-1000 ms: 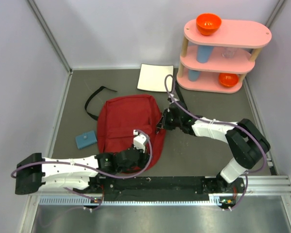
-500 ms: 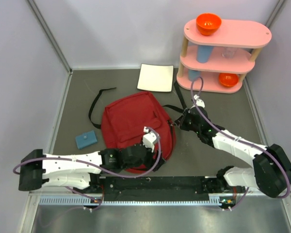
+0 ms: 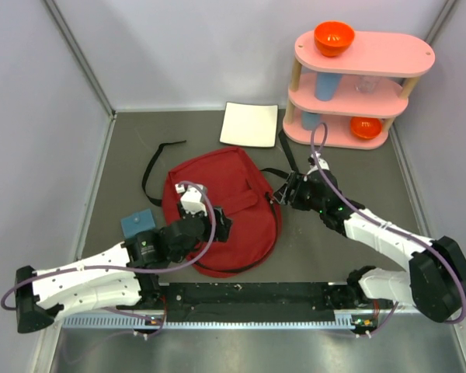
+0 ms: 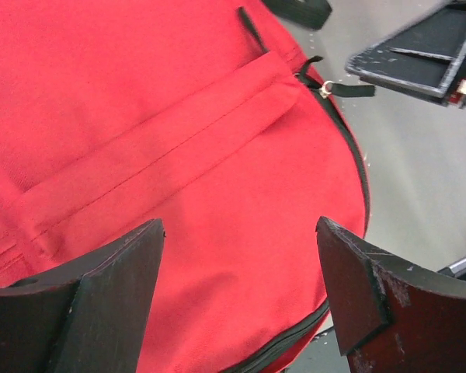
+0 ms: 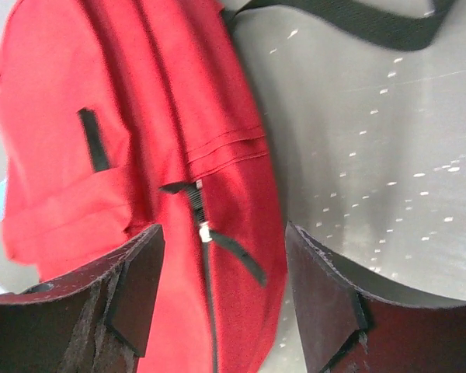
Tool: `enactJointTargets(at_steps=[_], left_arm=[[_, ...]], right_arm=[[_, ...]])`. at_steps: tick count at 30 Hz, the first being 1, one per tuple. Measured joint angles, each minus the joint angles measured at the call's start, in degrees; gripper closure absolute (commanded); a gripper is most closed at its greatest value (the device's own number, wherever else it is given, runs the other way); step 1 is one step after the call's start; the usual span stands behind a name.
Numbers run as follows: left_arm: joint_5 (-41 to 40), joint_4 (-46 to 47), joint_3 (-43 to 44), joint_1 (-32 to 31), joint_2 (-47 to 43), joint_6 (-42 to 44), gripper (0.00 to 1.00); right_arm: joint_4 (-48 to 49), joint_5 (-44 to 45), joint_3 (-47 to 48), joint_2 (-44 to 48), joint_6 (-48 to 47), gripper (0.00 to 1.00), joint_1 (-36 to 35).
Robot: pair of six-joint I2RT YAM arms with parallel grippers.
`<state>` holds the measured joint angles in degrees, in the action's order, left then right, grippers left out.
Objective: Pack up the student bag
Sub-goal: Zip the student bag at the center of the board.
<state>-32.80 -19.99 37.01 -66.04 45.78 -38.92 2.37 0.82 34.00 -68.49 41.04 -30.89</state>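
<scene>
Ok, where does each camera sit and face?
Top external: above and behind the bases, looking down; both arms, student bag.
Left wrist: left arm, looking down onto the bag; open left gripper.
Right wrist: right arm, facing the bag's edge; open right gripper.
Shared: both wrists show the zipper pull.

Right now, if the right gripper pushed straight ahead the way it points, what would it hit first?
Most likely the backpack, right at its zipper pull, which lines up ahead of the right gripper; depth is unclear.
</scene>
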Motion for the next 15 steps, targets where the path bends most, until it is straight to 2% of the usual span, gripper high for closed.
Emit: enactJointTargets(at_steps=[6, 10, 12, 13, 15], left_arm=[[-0.9, -4.0, -2.2, 1.2, -3.2, -2.9, 0.15], [-1.2, -4.5, -2.2, 1.8, -2.1, -3.0, 0.15], [-1.1, -4.6, -2.2, 2.4, -0.9, -3.0, 0.15], [-1.0, -4.9, -2.1, 2.9, -0.3, -2.9, 0.14], [-0.5, -5.0, -1.6, 3.8, 0.7, -2.7, 0.14]], right_arm=[[2.4, -8.7, -0.2, -0.3, 1.5, 0.32, -0.1], [2.1, -9.4, 0.7, -6.6, 1.4, 0.32, -0.2], [1.5, -9.4, 1.8, -10.9, 1.2, 0.51, -0.2], [1.5, -9.6, 2.6, -13.3, 1.2, 0.71, -0.2], [2.1, -10.1, 2.9, -15.7, 1.2, 0.9, -0.3]])
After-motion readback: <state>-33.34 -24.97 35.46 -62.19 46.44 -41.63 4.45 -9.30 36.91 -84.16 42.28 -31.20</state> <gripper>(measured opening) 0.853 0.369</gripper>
